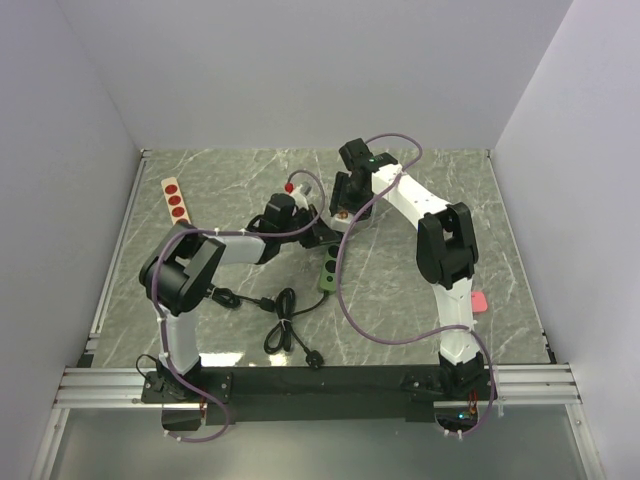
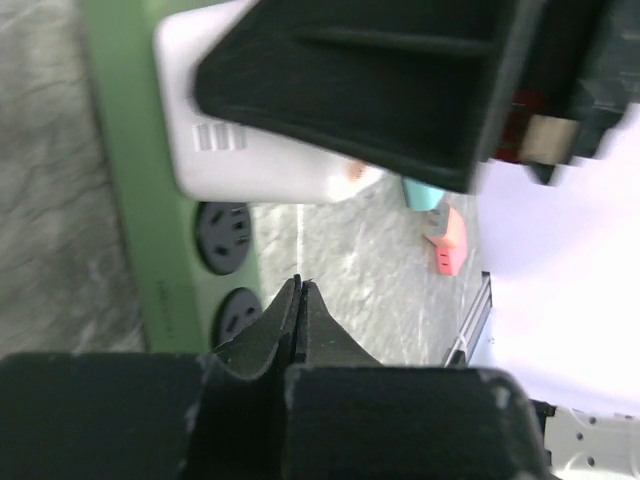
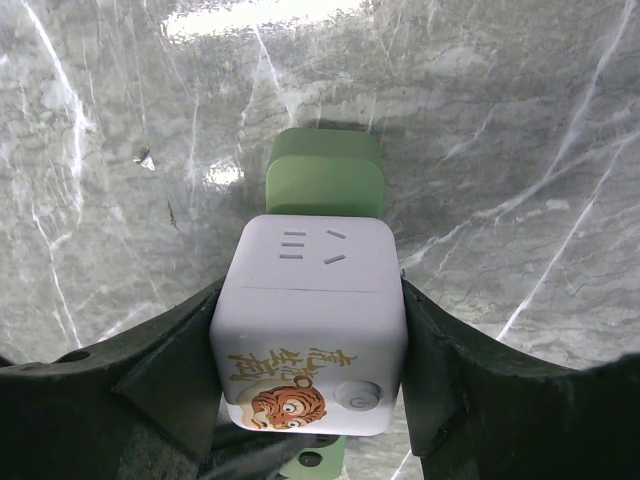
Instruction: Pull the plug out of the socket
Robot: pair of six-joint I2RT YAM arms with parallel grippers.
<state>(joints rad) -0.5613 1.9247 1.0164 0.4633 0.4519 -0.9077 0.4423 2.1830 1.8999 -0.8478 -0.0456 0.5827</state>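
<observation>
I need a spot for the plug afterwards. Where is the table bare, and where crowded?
Bare: the far right corner of the table, beyond the right arm; also the far edge beside the red-dotted strip. Crowded: the centre, where left tool, right tool, green power strip and white plug sit together; black cable lies nearer.

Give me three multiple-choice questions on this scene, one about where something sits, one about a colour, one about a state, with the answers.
1. Where does the white plastic cube plug sit?
A) on bare marble
B) on the green plastic socket strip
C) on a pink block

2. What colour are the round discs on the beige flat strip?
A) red
B) blue
C) yellow

3. How is the left tool?
A) wide open
B) closed on the plug
C) shut, nothing between its fingers

Answers:
1 B, the right wrist view shows it plugged into the strip.
2 A, red from above.
3 C, its fingers meet.
</observation>
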